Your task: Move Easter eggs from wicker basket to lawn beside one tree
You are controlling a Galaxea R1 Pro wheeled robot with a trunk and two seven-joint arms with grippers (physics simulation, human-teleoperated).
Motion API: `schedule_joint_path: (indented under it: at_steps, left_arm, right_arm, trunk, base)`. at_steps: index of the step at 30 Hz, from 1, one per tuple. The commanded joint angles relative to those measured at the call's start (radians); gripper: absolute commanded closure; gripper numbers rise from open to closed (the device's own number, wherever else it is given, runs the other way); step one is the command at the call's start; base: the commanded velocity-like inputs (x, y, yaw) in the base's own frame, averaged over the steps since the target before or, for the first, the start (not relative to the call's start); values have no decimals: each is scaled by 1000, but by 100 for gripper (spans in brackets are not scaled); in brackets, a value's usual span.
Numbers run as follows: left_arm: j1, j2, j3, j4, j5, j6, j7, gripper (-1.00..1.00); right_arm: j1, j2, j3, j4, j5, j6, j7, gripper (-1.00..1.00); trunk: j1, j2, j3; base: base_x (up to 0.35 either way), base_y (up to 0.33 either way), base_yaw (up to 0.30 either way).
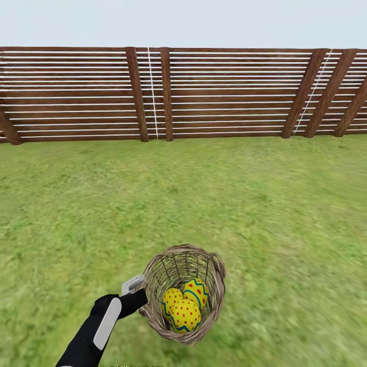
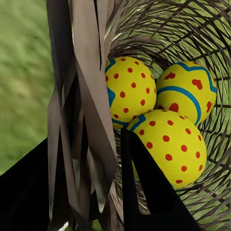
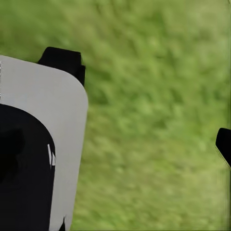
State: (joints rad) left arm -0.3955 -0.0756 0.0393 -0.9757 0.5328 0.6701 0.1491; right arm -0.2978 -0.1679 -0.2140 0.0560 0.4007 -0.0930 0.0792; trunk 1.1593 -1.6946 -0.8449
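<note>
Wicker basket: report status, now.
Left gripper shut on wicker basket rim. Three Easter eggs inside. Right gripper: open over lawn. No tree visible; fence ahead.

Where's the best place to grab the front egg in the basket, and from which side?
Come in through the basket's open mouth, since woven walls enclose the rest. Close the fingers across the front egg's exposed middle; the other two eggs crowd its far side.

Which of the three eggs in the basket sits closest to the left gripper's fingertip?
The dotted egg right beside the dark fingertip; the other dotted egg and the red-heart egg lie deeper in the wicker basket.
</note>
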Motion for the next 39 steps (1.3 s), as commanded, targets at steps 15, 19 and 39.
schedule_joint_path:
  at_steps: [15,19,39]
  left_arm:
    - [-1,-1,2,-1,21,3,7,100]
    - [-1,-1,2,-1,21,3,7,100]
    - [0,-1,2,-1,21,3,7,100]
  right_arm:
    - [-1,-1,-8,2,9,-5,2,-100]
    - [-1,-1,-8,2,8,-5,1,-100]
    - [-1,-2,-8,2,7,-7,1,-100]
  trunk:
    - [0,0,-1]
    - [0,0,-1]
    - [0,0,-1]
  base:
    - [0,0,289]
    - [0,0,290]
    - [0,0,290]
